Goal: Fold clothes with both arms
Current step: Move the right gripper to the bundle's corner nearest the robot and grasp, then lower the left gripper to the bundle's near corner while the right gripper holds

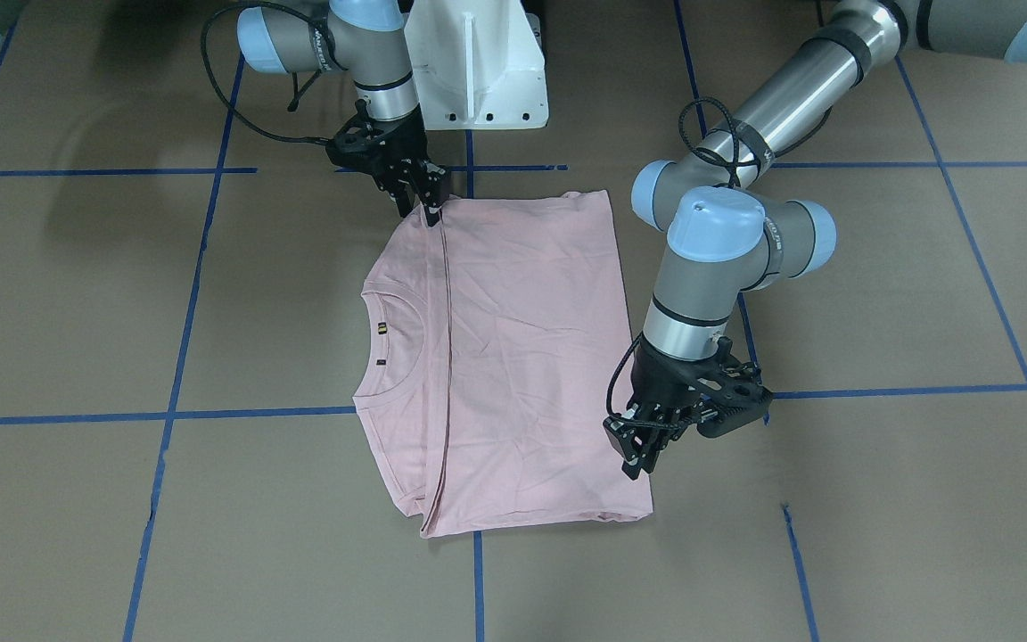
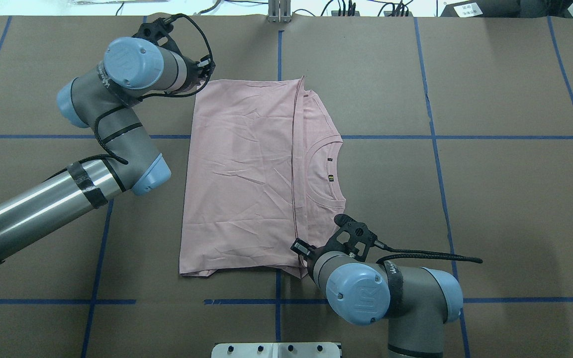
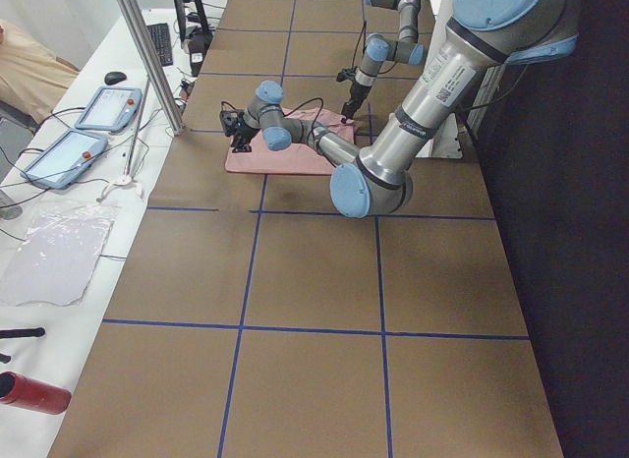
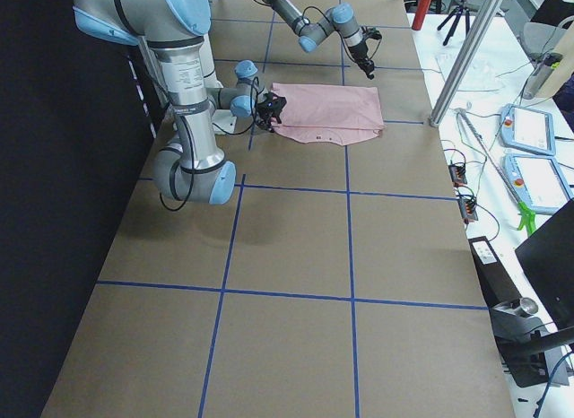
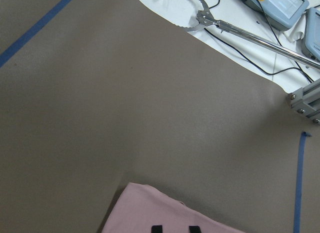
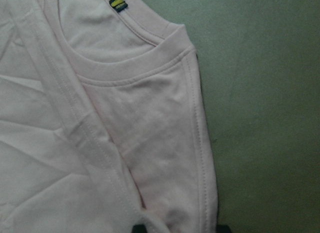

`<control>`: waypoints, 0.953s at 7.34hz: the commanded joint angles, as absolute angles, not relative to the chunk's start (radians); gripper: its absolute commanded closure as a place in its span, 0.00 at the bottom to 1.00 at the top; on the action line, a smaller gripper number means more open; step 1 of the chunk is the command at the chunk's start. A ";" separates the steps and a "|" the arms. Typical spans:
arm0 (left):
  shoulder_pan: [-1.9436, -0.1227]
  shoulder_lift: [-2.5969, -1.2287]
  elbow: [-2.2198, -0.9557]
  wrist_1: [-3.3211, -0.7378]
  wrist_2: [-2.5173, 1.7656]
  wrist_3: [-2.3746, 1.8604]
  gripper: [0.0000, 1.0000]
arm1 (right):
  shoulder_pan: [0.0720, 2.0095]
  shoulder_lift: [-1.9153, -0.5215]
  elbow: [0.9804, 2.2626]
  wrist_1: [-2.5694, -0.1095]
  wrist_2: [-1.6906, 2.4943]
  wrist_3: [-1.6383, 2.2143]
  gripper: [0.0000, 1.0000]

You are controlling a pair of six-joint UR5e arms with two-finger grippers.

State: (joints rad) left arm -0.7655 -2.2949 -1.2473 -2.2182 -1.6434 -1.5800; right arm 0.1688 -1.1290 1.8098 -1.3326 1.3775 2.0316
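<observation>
Overhead exterior view: one pale pink short-sleeved T-shirt [image 2: 246, 174] lies folded flat near the middle of the brown paper-covered table [image 2: 490, 209], which is crossed by lines of blue tape [image 2: 433, 149].
Fold: a hemmed edge of the cloth runs straight across the shirt, just beside the ribbed round collar [image 6: 140, 60]. The collar lies uncovered on the robot's right side of the shirt, with a small woven label [image 6: 116, 3] inside the neck.
Left gripper: the black two-finger left gripper [image 1: 636, 465] points down at the shirt's far corner on the robot's left. Its two tips stand a little apart over the corner of the cloth, and the wrist view shows nothing clamped between them.
Right gripper: the black two-finger right gripper [image 1: 424, 209] is at the shirt's near edge, where the hemmed fold line ends. Its jaws are wide apart, with the seamed shoulder edge lying loose between the tips.
Arms: the grey tube-segment left arm [image 2: 117, 114] reaches in along the shirt's left side. The grey right arm [image 2: 366, 293] bends over the near right corner.
Base: the white pedestal [image 1: 478, 71] stands just behind the shirt's near edge.
</observation>
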 commanded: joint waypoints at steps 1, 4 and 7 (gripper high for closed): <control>-0.765 -2.290 -1.247 -2.220 -1.643 -1.580 0.68 | 0.169 -1.129 1.809 -1.331 1.378 2.031 1.00; -0.759 -2.286 -1.267 -2.218 -1.644 -1.636 0.68 | 0.175 -1.127 1.831 -1.331 1.379 2.029 1.00; -0.548 -2.004 -1.719 -2.137 -1.635 -1.878 0.63 | 0.181 -1.166 1.905 -1.336 1.387 2.029 1.00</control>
State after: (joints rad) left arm -0.6338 -2.1218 -1.5178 -2.1897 -1.6384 -1.7924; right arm 0.1814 -1.1519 1.8875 -1.3355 1.3851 2.0295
